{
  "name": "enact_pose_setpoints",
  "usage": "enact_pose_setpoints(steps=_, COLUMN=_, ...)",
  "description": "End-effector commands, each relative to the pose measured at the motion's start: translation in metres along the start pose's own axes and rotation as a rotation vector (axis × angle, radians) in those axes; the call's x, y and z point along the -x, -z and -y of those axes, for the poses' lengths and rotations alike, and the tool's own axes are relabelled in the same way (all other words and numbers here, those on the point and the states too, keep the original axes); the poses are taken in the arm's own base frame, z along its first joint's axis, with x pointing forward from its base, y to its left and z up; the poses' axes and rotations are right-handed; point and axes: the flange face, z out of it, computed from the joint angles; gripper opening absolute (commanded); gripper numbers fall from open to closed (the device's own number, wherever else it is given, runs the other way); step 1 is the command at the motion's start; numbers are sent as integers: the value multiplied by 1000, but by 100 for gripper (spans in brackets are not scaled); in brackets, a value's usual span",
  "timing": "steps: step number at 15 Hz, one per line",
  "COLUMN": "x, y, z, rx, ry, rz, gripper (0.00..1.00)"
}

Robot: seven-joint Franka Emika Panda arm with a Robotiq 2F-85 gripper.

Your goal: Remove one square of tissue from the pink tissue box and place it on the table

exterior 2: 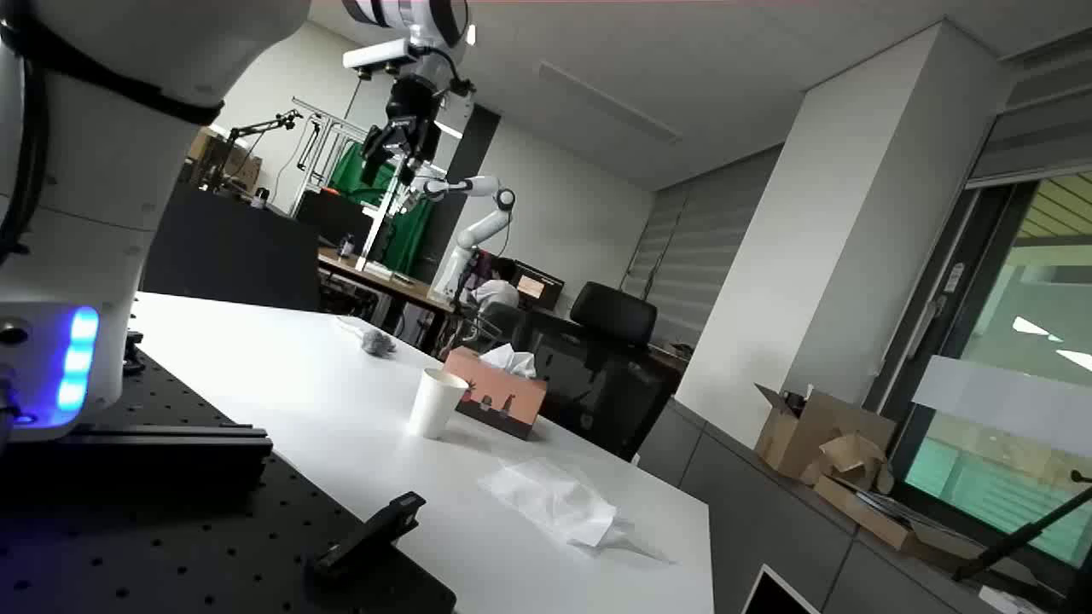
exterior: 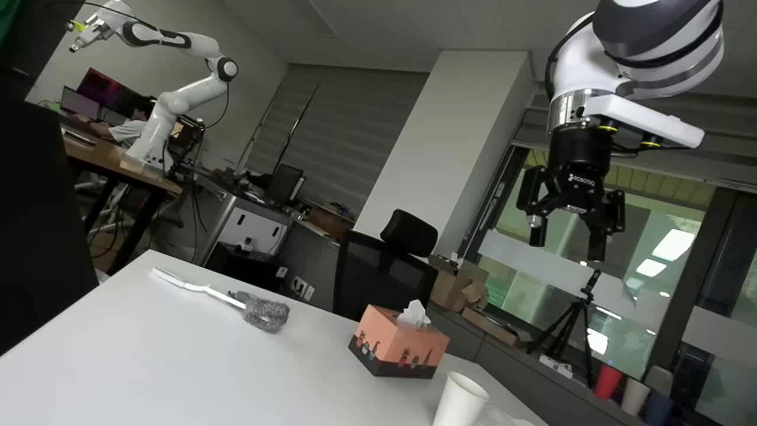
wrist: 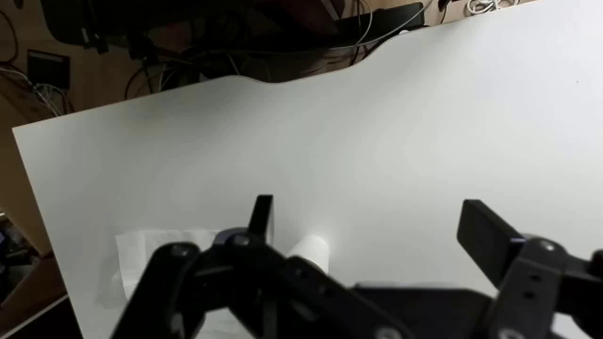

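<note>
In both exterior views only, tissue box [exterior: 397, 344], duster [exterior: 265, 313]

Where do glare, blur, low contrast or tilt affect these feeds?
In the wrist view, the claw is dark with its nearest parts blurred, and the table brightens toward the right. In an exterior view, bright patches show in the window glass. In an exterior view, the blue light strip glares, and the loose tissue pales against the white table. Both exterior views look strongly tilted.
</note>
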Motion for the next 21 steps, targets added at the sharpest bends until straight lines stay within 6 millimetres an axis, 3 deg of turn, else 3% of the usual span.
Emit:
enact_pose_setpoints(steps=1, x=0, y=0, z=0, rx=0, ry=0, rz=0, gripper=100)
enact_pose_setpoints(steps=11, x=-7, y=-1, z=-3, rx=5, ry=3, rz=7, gripper=100)
enact_pose_setpoints(steps=14, x=-42, y=-14, z=-18, rx=41, ry=108, rz=-17, gripper=100)
enact_pose_setpoints(steps=16, x=-79, y=-29, z=-33, rx=96, ry=229, rz=-63, gripper=100)
enact_pose_setpoints(steps=21, x=-182, y=-61, z=-64, rx=105, ry=176, rz=-146, gripper=100)
